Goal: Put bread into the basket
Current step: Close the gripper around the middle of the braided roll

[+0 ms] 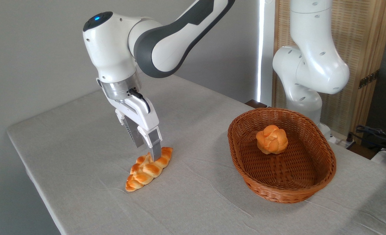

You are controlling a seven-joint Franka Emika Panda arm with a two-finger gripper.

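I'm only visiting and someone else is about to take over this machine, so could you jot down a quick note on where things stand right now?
Hand: lowered onto the braided bread, fingers at its upper end. They are open and have not closed on it.
Bread: lying on the table, left of the basket and apart from it, not lifted.
Basket: on the table at the right, holding a small round bun only.
Done: the hand has reached the bread.
Left: grip it firmly, lift, carry it right over the basket rim, and release it inside, probably beside the bun.
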